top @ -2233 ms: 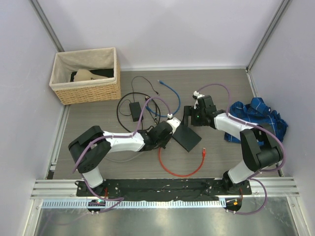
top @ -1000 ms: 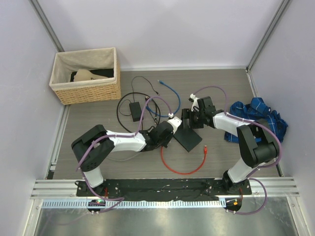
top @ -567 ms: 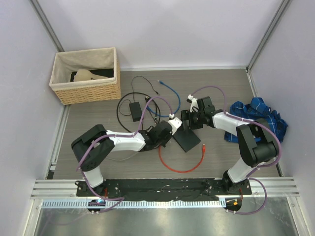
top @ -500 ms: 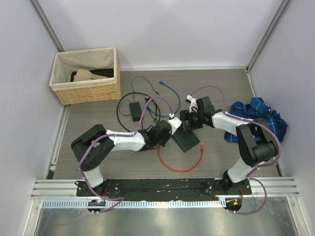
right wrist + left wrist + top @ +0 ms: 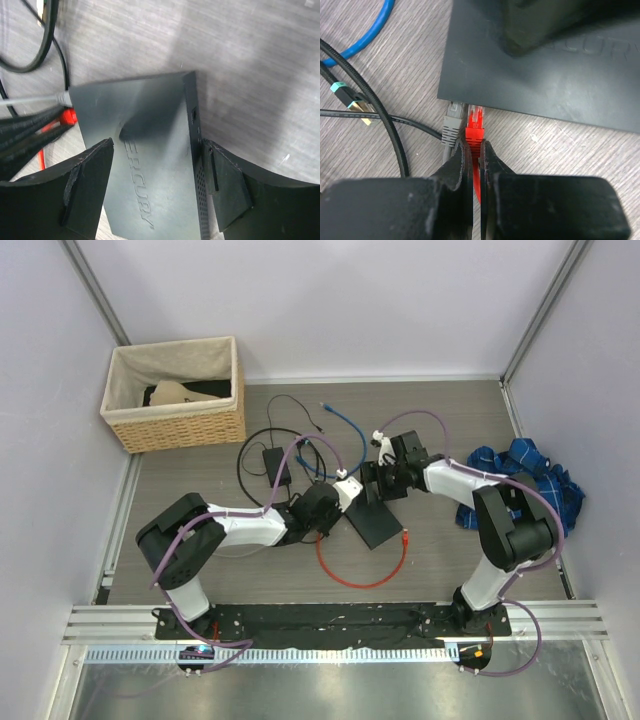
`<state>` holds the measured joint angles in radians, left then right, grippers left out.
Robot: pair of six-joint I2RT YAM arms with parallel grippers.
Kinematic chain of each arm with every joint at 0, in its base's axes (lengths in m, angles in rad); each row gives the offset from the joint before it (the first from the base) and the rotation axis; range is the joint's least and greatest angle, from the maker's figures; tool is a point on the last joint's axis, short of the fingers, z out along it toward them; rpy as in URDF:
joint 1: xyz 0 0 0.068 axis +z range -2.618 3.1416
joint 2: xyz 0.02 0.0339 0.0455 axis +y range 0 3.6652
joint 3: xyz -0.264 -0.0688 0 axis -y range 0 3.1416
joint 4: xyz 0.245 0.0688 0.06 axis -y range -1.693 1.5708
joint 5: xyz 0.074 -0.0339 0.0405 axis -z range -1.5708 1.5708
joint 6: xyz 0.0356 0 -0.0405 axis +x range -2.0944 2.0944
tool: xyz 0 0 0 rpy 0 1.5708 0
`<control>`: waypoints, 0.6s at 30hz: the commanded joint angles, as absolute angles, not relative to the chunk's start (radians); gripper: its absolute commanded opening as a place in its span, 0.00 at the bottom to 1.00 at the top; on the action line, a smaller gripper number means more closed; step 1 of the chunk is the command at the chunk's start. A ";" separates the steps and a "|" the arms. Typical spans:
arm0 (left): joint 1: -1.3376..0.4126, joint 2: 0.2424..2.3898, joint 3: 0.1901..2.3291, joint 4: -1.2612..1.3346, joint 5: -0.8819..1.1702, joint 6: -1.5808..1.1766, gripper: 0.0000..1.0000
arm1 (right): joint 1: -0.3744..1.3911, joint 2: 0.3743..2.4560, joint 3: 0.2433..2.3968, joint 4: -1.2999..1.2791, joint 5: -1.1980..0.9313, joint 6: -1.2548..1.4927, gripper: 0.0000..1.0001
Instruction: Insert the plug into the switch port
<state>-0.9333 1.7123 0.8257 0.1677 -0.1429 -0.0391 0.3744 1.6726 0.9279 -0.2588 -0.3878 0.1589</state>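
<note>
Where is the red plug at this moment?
In the left wrist view, the red plug is at the switch edge, right of a grey plug, held by the left gripper.

The switch is a flat, thin, dark box lying on the surface. The red plug sits at its 6 o'clock edge, tip in the port, beside a grey plug.

switch: 1 | basket: 1 | power brick: 1 | arms: 2
</note>
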 commanded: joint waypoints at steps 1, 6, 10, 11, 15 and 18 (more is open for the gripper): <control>-0.930 1.683 0.836 0.252 -0.087 -0.003 0.00 | 0.367 1.716 1.012 -0.256 -0.410 0.147 0.79; -0.931 1.686 0.839 0.241 -0.086 0.025 0.00 | 0.365 1.788 1.035 -0.278 -0.472 0.078 0.79; -0.930 1.690 0.851 0.247 -0.106 0.021 0.00 | 0.374 1.824 1.037 -0.304 -0.550 0.045 0.78; -0.930 1.692 0.854 0.248 -0.107 0.023 0.00 | 0.389 1.827 1.037 -0.307 -0.563 0.031 0.78; -0.931 1.704 0.885 0.245 -0.106 0.041 0.00 | 0.436 1.838 1.028 -0.334 -0.618 0.005 0.78; -0.931 1.707 0.900 0.250 -0.117 0.038 0.00 | 0.468 1.845 1.031 -0.357 -0.618 -0.017 0.78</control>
